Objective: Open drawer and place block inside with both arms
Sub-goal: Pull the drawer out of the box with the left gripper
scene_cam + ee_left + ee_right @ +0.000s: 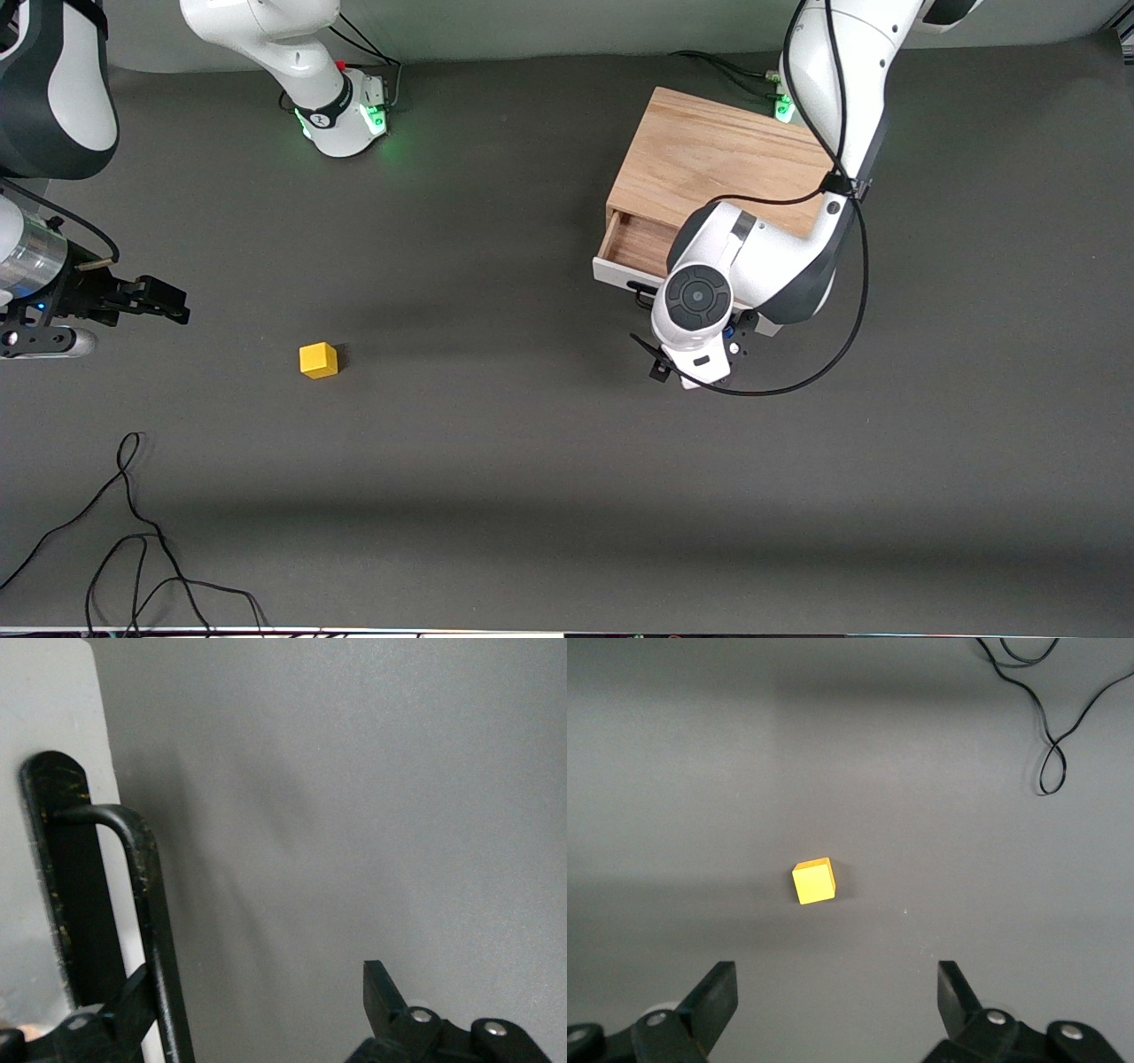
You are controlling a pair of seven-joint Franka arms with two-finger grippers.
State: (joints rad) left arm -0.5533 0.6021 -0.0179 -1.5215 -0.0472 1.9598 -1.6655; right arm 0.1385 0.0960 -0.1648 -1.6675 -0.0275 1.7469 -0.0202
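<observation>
The drawer of the oak cabinet stands partly pulled out, showing its wooden inside. My left gripper is open in front of the white drawer front. One finger sits tucked between that front and the black wire handle; the other finger is well apart. In the front view the left wrist hides this gripper. The yellow block rests on the table toward the right arm's end. My right gripper hovers open beside it, holding nothing.
Loose black cables lie on the grey mat nearer to the front camera than the block. The right arm's base stands at the table's edge farthest from that camera. A black cable loops off the left arm.
</observation>
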